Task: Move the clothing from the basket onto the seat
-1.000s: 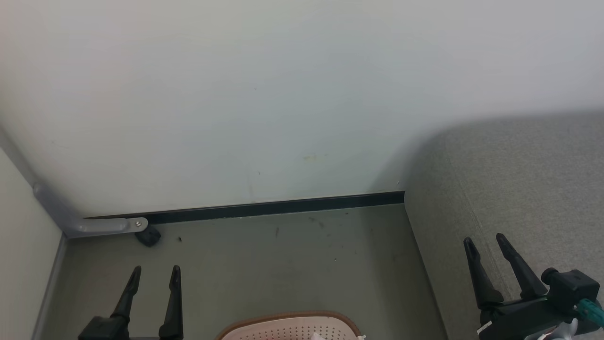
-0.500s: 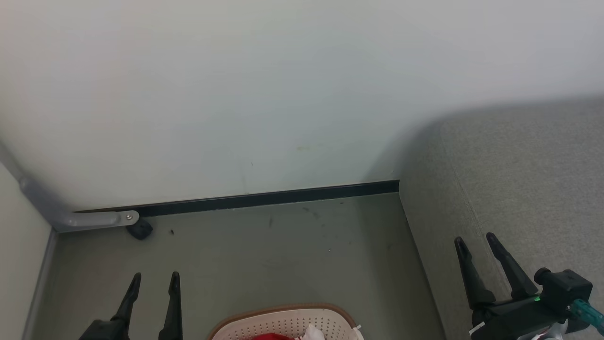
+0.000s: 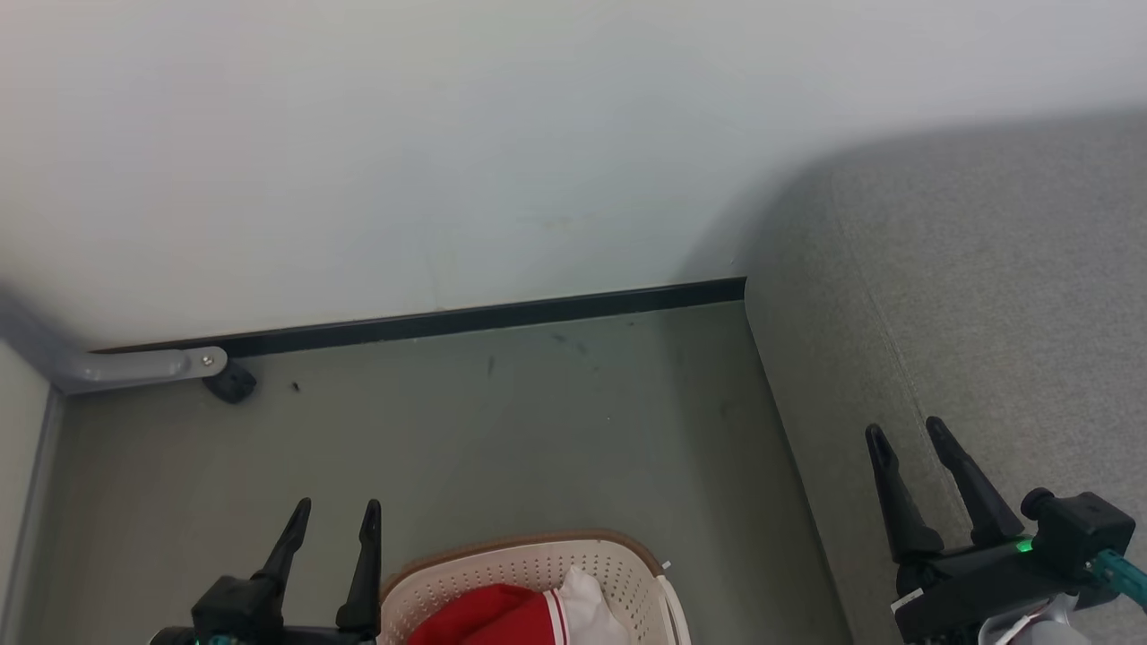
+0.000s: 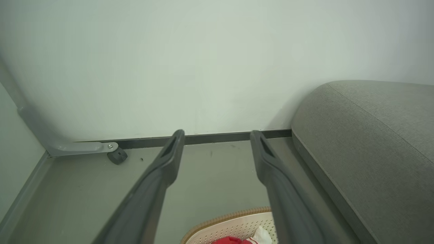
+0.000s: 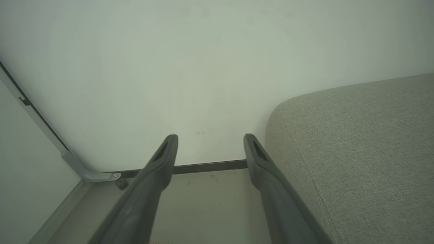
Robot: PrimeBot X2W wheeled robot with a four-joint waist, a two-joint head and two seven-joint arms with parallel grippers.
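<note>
Red clothing (image 3: 502, 614) w/ white trim heaped in cream basket (image 3: 529, 541) on floor (image 3: 538, 430), near grey seat (image 3: 986, 313) at right. L gripper (image 3: 339, 506) & R gripper (image 3: 905, 428) spread wide, empty. Grey bracket (image 3: 152, 365), maybe a caster (image 3: 231, 385), at wall (image 3: 448, 134) base.

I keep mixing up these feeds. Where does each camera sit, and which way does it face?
Head view: on the head, looking down at floor, basket and seat; left gripper and right gripper show.
Left wrist view: on that wrist, along its fingers toward the wall.
Right wrist view: on that wrist, along its fingers; wall, seat right.
Head and left wrist views share the clothing.
</note>
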